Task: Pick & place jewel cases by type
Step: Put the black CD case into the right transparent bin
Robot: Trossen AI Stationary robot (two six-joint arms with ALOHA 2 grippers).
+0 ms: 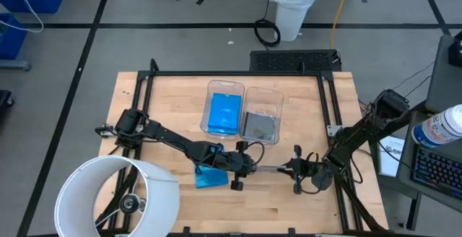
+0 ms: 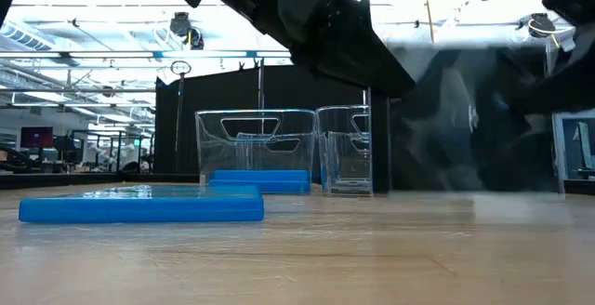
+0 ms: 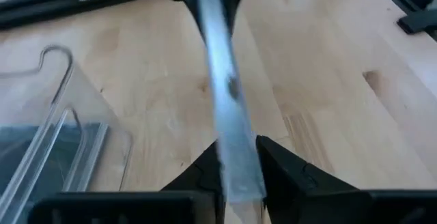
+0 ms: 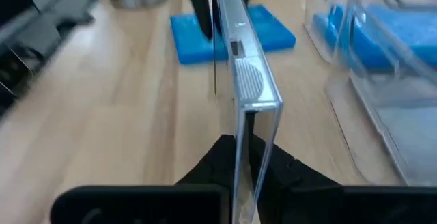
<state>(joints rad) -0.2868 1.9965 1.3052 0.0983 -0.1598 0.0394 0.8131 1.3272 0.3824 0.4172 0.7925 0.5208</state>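
Between the two arms, near the front middle of the table (image 1: 289, 208), a clear jewel case (image 1: 268, 168) is held on edge above the wood, one end at each gripper; the left gripper (image 1: 245, 169) has its fingers (image 3: 283, 173) part open around the case edge, and the right gripper (image 1: 294, 169) has its fingers (image 4: 287, 169) closed on the opposite end, so only the right is gripping the case; this reads as a handover in progress. A blue case (image 1: 209, 178) lies flat on the table just beside the left gripper; behind them stand two clear bins touching side by side, the left bin (image 1: 225, 87) holding blue cases and the right bin (image 1: 264, 91) holding a dark grey case (image 1: 258, 126). Judgement: the step in hand is passing the clear case from one arm to the other for the right bin; to do it well, the receiving grip should be confirmed firm before the other fingers let go, neither arm should pull while both hold, since a thin plastic case may twist or crack; the releasing fingers should part fully and back away straight along the case edge; the case should stay upright and well clear of the blue case below; the carry should then rise over the bin wall before lowering, not drop from height.
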